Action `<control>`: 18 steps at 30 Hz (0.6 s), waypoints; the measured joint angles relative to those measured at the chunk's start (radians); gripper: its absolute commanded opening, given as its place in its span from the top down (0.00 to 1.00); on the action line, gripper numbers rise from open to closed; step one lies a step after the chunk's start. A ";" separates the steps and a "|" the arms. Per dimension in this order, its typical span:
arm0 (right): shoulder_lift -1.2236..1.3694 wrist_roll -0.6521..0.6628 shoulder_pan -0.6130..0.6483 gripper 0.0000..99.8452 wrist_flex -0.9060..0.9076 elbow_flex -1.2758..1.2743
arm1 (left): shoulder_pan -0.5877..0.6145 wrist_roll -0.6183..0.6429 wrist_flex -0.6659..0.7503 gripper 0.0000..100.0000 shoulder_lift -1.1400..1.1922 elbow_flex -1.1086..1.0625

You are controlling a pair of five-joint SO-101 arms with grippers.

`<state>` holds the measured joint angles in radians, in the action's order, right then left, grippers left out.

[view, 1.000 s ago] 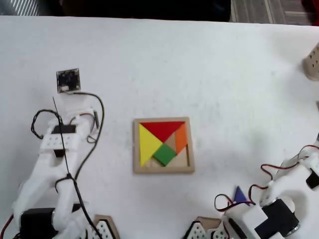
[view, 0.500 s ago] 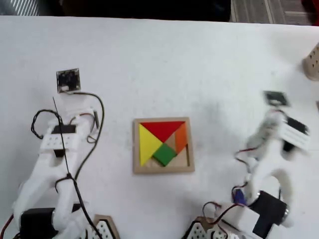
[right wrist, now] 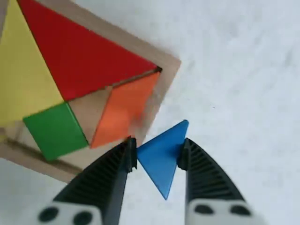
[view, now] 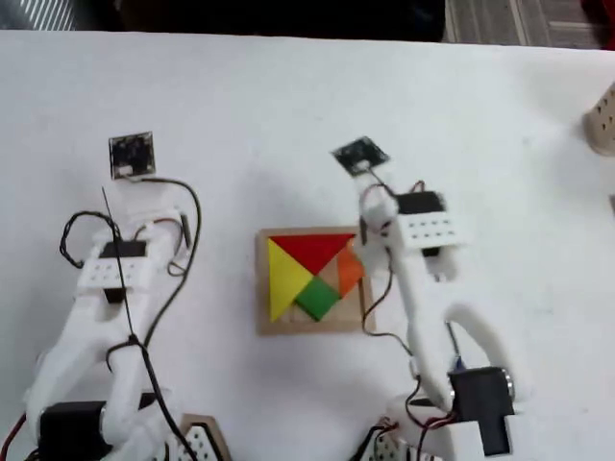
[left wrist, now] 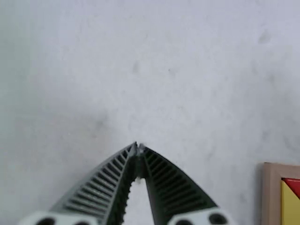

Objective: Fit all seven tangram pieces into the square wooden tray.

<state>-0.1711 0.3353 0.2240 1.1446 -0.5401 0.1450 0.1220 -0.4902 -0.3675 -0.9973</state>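
The square wooden tray [view: 315, 328] lies mid-table and holds a red triangle [view: 312, 250], a yellow triangle [view: 283, 279], a green square [view: 317, 298] and an orange piece [view: 349, 269]. My right arm [view: 423, 230] hangs over the tray's right edge. In the right wrist view my right gripper [right wrist: 157, 152] is shut on a blue triangle [right wrist: 161, 154], held just outside the tray rim [right wrist: 168, 70] next to the orange piece [right wrist: 124, 108]. My left gripper [left wrist: 137, 149] is shut with nothing in it, over bare table left of the tray's corner [left wrist: 272, 187].
My left arm [view: 115, 279] stands left of the tray with black cables looping around it. A perforated wooden object [view: 603, 120] sits at the far right edge. The arm bases [view: 202, 437] line the table's front edge.
My right arm has swung from the front right corner up and left to the tray's right edge, carrying the blue triangle. The left arm has stayed still.
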 measured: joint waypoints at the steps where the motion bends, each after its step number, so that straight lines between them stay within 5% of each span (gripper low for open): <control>1: 0.000 -0.077 0.018 0.91 -0.006 0.002 | 0.000 0.000 0.000 0.98 0.000 0.000; 8: 0.002 -0.529 0.198 0.91 -0.080 0.005 | 0.000 0.000 0.000 0.98 0.000 0.000; 15: 0.123 -0.578 0.322 0.89 -0.247 0.005 | 0.000 0.000 0.000 0.98 0.000 0.000; 18: 0.213 -0.578 0.328 0.81 -0.276 0.015 | 0.000 0.000 0.000 0.98 0.000 0.000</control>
<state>0.0422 -0.2432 0.5524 0.8684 -0.5247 0.1450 0.1220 -0.4902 -0.3675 -0.9973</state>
